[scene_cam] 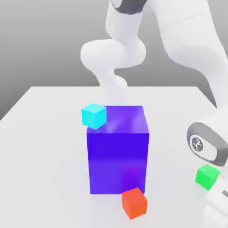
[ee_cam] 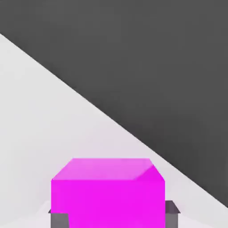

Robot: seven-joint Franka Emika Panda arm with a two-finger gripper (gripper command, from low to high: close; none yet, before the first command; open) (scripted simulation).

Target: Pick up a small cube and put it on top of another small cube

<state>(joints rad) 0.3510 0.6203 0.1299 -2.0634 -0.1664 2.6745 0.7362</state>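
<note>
The magenta cube [ee_cam: 107,193] sits low in the hand view, dead centre along the bottom edge, with a dark finger [ee_cam: 173,213] showing on either side of it. The gripper [ee_cam: 111,218] straddles the cube, jaws parted to its width and hugging its flanks; whether they press it yet or merely bracket it, I cannot tell for sure, though it looks like a grasp.

Over in the exterior view, the arm [scene_cam: 129,44] sweeps down the right side of the frame, its wrist at the lower right. Just beneath that wrist, at the lower right, sits the green cube [scene_cam: 207,176], bare on top with nothing stacked on it. So the score so far, as I judge it: the approach is made, the pick is at or near the closing stage, and the lift, the carry and the placing onto green are all left to do.

Elsewhere, the big blue-purple cube [scene_cam: 118,149] holds the middle of the table [scene_cam: 40,147], the cyan cube [scene_cam: 94,115] is at its upper left corner, and the orange-red cube [scene_cam: 134,202] sits at its lower right foot, bottom centre of the frame.

As for heading: the magenta cube has no long axis to speak of, all sides being equal. It presents one flat face square to the hand camera, top face level, side faces lined up with the fingers.
</note>
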